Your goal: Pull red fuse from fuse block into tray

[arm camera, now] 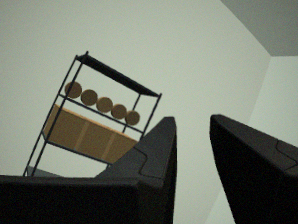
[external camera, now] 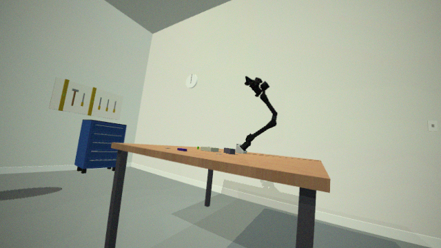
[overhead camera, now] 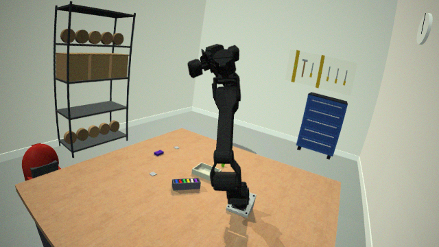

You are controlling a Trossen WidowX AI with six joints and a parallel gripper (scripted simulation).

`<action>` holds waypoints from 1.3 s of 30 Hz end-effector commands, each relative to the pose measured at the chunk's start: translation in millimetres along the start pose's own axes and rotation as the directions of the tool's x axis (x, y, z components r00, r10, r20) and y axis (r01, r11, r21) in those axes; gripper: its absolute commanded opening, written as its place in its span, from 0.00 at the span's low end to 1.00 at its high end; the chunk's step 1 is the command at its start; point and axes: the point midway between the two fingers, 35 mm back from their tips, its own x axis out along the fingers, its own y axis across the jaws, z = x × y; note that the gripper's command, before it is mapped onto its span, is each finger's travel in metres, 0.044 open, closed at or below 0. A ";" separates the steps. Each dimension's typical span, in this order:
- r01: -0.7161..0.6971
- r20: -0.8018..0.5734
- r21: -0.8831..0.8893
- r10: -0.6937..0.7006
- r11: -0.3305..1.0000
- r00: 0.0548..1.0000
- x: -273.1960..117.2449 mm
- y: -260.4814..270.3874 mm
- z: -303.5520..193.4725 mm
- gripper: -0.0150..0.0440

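So I'm driving this arm from afar and right now it's nowhere near the job. Nearest to me in the top view, the arm's base is sitting low and right of centre on the table (overhead camera: 103,206), and the arm is standing almost straight up from it.

Just left of the base, the fuse block (overhead camera: 186,184) is lying with its long side running left to right across the frame, a row of coloured fuses along its top. The red fuse (overhead camera: 175,180) is sitting at the far left end of that row, still seated, with a blue one right beside it. I'm guessing that neighbour is going to be the tight spot.

A bit behind the block, the tray (overhead camera: 204,170) is waiting, and as far as I can tell there's nothing in it. A small green thing is poking out just past it, half hidden by the arm.

The gripper (overhead camera: 206,55) is hanging way up in the upper middle of the frame, aimed left at the shelf (overhead camera: 92,79). So the fuse is lying far below it. In the wrist view the fingers are standing nearly together with just wall showing through the narrow gap, holding nothing.
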 end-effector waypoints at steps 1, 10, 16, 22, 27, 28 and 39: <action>-0.052 -0.185 0.130 0.076 0.990 0.980 29.7 15.5 -65.4 0.38; -0.061 -0.548 0.378 0.276 0.924 0.790 53.9 77.9 -203.4 0.38; -0.007 -0.730 0.478 0.402 0.878 0.552 38.9 131.1 -288.4 0.38; 0.087 -0.844 0.513 0.483 0.854 0.234 -0.3 182.8 -365.4 0.38; 0.171 -0.864 0.483 0.499 0.859 -0.065 -49.0 219.9 -416.8 0.38; 0.186 -0.860 0.470 0.495 0.863 -0.125 -60.0 226.3 -425.2 0.38; 0.250 -0.783 0.368 0.443 0.896 -0.436 -126.3 254.5 -458.4 0.38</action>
